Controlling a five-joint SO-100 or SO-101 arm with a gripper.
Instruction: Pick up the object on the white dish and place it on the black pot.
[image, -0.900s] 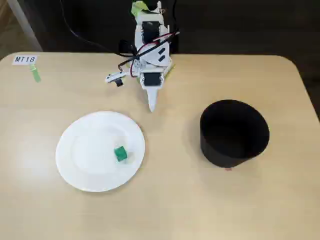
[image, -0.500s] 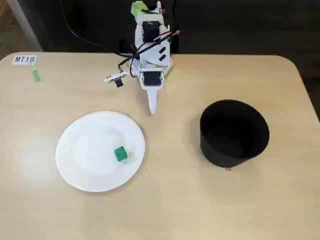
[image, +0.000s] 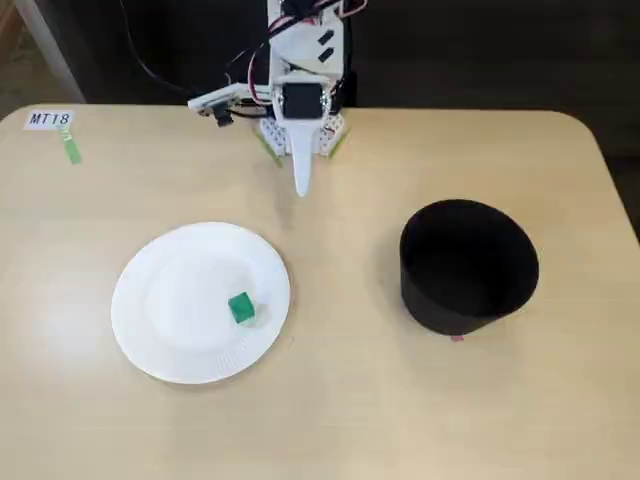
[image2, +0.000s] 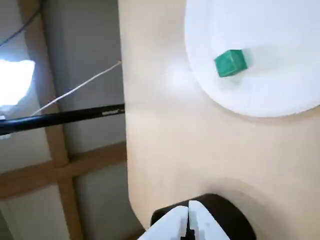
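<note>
A small green cube (image: 240, 307) lies on the white dish (image: 170, 300) at the left of the table in the fixed view, toward the dish's right side. It shows on the dish (image2: 270, 65) in the wrist view too, as a green cube (image2: 231, 63) at the top right. The black pot (image: 467, 265) stands at the right of the table, open and dark inside; a part of it (image2: 230, 215) shows behind the fingertips in the wrist view. My gripper (image: 300, 188) hangs at the far middle of the table, shut and empty, its white fingers (image2: 200, 225) pressed together.
A white label reading MT18 (image: 50, 119) with a green strip lies at the far left corner. The arm's base (image: 300, 120) and cables sit at the far edge. The table's rounded edge (image2: 127, 200) and the floor show in the wrist view.
</note>
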